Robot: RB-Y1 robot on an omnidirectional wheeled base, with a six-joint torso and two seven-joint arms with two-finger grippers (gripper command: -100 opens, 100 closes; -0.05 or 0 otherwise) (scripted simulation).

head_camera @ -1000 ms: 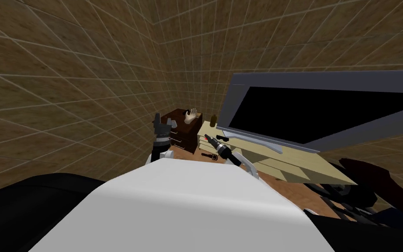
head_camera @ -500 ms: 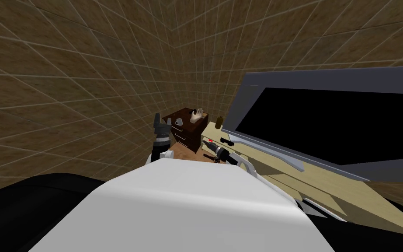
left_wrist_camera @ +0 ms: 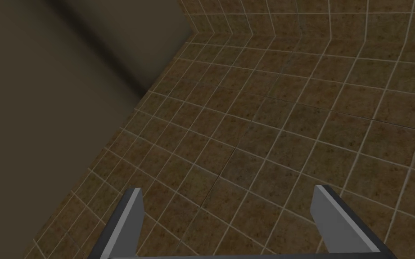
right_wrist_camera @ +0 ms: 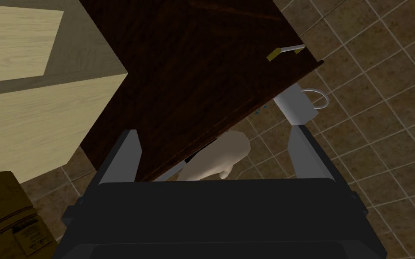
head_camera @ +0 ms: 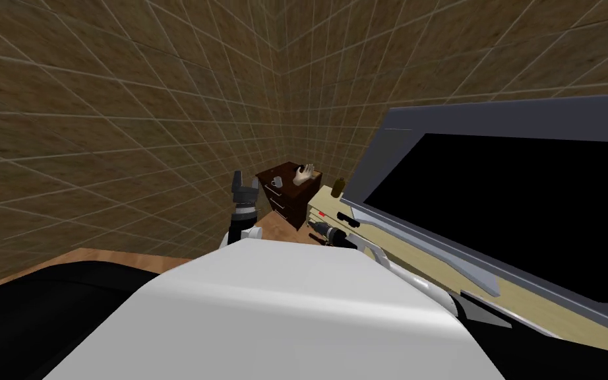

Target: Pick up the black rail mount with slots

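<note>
View has swung since a second ago: my own turn, nothing on the furniture moved. One grey monitor with a black screen fills the right half. One light wood desk [head_camera: 547,310] runs below it to the lower right. One dark chest [head_camera: 293,201] at centre carries one pale hand model [head_camera: 304,174] and one mug [head_camera: 277,181]. One brown bottle [head_camera: 337,187], one red tag [head_camera: 321,214]. Rail mount [head_camera: 347,218], likely the single black bar on the desk, lies just beside the right gripper [head_camera: 314,225], whose fingers are spread and empty. Left gripper [head_camera: 243,179] is the same. Not lined up, not grasped.
</note>
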